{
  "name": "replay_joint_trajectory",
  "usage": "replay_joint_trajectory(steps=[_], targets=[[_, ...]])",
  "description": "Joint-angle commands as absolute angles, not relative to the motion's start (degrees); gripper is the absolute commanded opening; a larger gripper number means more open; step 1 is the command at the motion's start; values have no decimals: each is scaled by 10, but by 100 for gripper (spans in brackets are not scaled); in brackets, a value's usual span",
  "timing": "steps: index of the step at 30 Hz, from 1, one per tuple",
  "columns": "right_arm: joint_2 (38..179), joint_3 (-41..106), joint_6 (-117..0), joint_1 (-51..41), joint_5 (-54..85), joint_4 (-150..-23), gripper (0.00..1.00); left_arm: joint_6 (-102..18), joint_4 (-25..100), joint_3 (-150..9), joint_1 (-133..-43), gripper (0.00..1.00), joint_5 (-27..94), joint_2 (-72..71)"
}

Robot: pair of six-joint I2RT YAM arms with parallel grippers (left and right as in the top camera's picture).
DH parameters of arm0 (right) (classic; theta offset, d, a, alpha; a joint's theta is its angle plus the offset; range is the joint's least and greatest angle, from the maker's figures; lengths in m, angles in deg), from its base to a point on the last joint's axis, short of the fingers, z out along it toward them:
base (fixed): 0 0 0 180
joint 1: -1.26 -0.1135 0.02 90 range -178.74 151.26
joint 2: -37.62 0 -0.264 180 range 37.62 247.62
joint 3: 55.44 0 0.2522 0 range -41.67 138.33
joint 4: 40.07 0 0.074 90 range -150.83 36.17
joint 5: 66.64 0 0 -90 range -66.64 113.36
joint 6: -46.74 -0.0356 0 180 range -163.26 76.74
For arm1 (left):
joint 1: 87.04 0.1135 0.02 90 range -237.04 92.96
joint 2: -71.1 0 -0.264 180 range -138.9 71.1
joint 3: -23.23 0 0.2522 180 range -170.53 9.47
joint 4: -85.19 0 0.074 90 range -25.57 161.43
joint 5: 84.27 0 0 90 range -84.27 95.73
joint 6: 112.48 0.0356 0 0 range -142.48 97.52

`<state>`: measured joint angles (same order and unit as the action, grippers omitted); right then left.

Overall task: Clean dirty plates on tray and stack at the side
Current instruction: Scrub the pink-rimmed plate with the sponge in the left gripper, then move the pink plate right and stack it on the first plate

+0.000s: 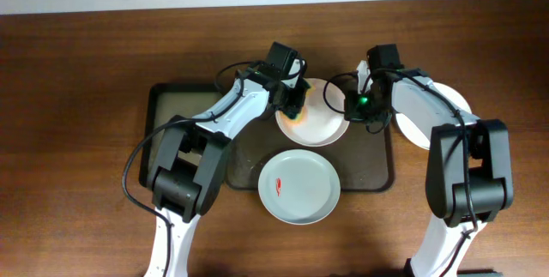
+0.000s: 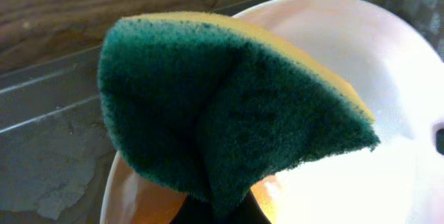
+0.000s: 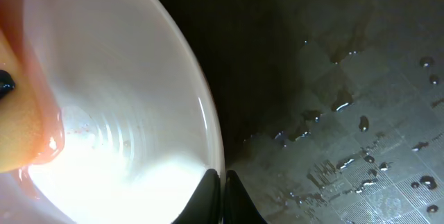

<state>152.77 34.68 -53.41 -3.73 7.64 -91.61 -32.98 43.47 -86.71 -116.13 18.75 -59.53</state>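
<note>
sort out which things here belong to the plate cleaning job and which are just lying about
Job in hand:
held plate, pinched by the right gripper
sponge, in the left gripper
smeared plate
side plate
large tray

Lying about:
narrow tray

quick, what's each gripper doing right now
left gripper: closed on the sponge, held against the plate
right gripper: closed on that plate's rim
</note>
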Motion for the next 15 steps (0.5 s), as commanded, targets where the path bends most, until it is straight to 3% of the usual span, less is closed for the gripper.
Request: replay_joint_trajectory(steps=[1,10,12,15], targets=[[1535,342,-531,-45,60,-917,4,-335,484,-853,-1167,0,283,-651],[1535,342,-528,-45,60,-919,4,-335,571,-893,-1165,0,370,-644],[1535,342,-527,-44,60,-918,4,-330,543,-929,-1159,0,358,-619],[1535,342,-527,-44,60,-915,4,-328,455,-969,-1138,0,237,-569]])
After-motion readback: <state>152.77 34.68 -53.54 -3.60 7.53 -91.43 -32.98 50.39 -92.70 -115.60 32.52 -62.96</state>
